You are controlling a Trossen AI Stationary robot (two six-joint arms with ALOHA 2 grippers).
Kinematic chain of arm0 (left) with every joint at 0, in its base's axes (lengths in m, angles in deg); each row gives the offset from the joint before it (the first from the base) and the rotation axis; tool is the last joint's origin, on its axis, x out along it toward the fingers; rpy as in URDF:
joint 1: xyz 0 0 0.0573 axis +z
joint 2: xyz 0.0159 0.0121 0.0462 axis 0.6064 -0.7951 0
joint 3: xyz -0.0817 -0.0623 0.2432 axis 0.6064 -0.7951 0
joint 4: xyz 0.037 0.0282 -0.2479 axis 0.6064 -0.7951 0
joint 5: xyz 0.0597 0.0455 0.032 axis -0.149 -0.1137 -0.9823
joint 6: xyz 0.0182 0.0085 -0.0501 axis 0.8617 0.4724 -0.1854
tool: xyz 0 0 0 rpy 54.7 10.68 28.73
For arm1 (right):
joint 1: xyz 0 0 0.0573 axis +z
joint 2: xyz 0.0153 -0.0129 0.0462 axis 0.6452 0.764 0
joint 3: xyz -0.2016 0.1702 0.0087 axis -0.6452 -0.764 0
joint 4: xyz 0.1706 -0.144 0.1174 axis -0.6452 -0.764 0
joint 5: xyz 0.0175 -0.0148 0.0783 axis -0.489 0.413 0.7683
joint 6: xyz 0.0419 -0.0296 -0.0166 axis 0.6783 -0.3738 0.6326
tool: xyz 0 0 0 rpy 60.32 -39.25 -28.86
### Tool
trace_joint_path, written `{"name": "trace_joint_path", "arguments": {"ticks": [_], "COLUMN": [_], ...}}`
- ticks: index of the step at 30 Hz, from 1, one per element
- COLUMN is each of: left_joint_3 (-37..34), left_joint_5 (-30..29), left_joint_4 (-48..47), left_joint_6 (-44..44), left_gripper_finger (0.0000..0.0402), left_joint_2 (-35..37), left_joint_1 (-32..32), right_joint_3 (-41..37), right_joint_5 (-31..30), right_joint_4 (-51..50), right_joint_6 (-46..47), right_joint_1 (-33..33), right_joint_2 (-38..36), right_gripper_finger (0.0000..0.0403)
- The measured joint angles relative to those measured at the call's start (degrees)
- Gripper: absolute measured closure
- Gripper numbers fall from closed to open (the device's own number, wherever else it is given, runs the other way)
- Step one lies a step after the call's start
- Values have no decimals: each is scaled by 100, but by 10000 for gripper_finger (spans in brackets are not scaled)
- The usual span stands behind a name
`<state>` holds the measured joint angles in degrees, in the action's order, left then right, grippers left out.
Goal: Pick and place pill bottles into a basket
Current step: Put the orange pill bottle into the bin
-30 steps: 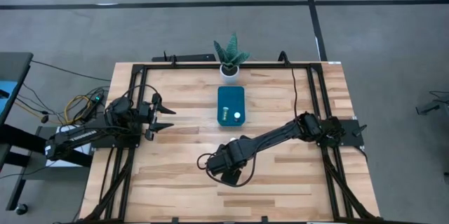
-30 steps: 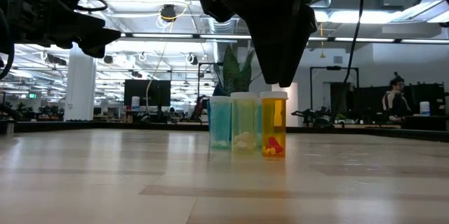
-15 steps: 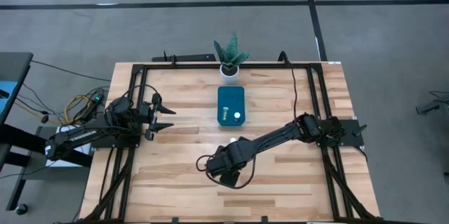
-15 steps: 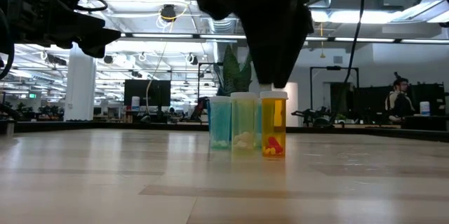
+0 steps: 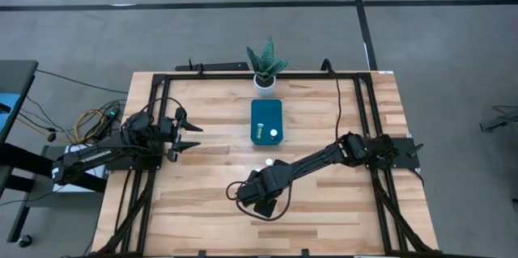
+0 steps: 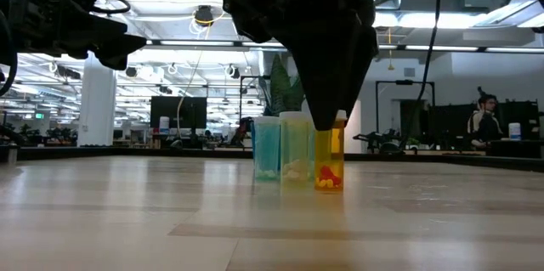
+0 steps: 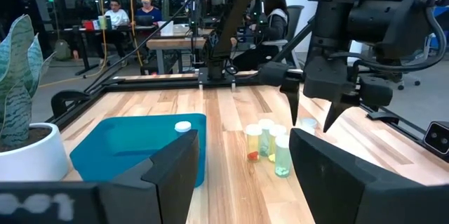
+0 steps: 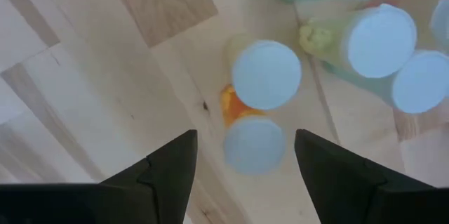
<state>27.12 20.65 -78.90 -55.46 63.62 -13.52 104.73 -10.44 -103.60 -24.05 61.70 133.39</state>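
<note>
Right tool (image 8: 242,147) hangs open above the bottles (image 8: 266,74) mid-counter; left tool (image 5: 188,136) waits open near the left edge.

Tabletop (image 5: 202,201): pale wood planks, visible grain, smooth with soft satin sheen. Frame (image 5: 243,78) around it: black metal bars, matt. Pill bottles (image 7: 267,145): translucent tinted plastic in orange, yellow, green, glossy, with smooth opaque white plastic caps. Basket (image 7: 133,150): teal plastic, smooth, slight gloss. Plant pot (image 7: 28,164): white, smooth, matt. Right pincer (image 8: 242,161) and left pincer (image 7: 242,175): fingers dark, matt, plastic-looking. Floor (image 5: 453,48): grey, dull, smooth, concrete-like surface.
</note>
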Motion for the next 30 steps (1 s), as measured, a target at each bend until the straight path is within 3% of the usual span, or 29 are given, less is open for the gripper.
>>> {"name": "trace_joint_path", "arguments": {"ticks": [11,23,30], "left_joint_3": [0,0,0], "left_joint_5": [0,1,0], "left_joint_4": [0,0,0], "left_joint_6": [0,0,0], "left_gripper_finger": [189,189,189], "left_joint_2": [0,0,0], "left_joint_1": [0,0,0], "right_joint_3": [0,7,7], "right_joint_5": [8,52,685], "right_joint_4": [34,71,142], "right_joint_6": [151,154,191], "right_joint_1": [-24,-24,4], "right_joint_2": [206,193,193], "right_gripper_finger": [175,269,303]}}
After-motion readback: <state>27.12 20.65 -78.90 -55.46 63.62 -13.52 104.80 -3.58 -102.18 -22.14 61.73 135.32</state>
